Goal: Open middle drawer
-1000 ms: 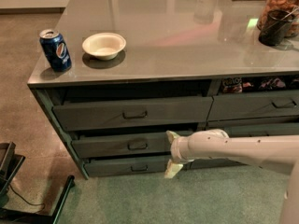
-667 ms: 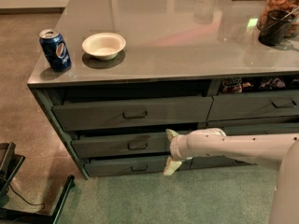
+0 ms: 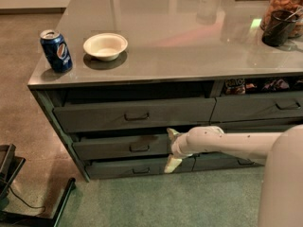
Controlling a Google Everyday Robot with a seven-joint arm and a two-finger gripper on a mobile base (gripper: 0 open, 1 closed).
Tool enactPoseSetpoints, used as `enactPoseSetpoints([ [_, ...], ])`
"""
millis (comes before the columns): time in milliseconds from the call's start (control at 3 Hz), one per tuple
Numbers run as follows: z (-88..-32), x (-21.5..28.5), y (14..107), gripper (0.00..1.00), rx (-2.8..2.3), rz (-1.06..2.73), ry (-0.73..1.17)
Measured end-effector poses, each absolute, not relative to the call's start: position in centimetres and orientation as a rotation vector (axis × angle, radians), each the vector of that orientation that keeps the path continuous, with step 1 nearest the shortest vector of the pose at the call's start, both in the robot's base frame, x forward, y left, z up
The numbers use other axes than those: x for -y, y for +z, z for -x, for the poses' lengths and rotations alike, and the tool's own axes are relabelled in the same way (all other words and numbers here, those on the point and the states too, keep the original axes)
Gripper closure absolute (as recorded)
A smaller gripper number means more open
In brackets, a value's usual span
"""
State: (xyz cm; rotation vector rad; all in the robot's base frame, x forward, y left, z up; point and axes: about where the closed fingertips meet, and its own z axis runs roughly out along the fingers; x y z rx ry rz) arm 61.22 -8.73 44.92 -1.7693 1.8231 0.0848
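my claw spread wide, holding nothing, at right end of middle drawer, just right of its handle. my call: shift left, close on handle, pull straight out.

One camera stands high before the desk, tilted down across its top and onto its front, fairly near; the arm enters from the lower right, close to the lens, its claw at the middle drawer, mid-frame
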Motion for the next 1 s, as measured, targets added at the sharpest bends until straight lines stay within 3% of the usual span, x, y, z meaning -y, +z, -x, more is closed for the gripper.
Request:
enactPoseSetpoints([
  [1000, -64.8, 7.7, 42.5, 0.0, -1.821, 1.791, 0.119],
])
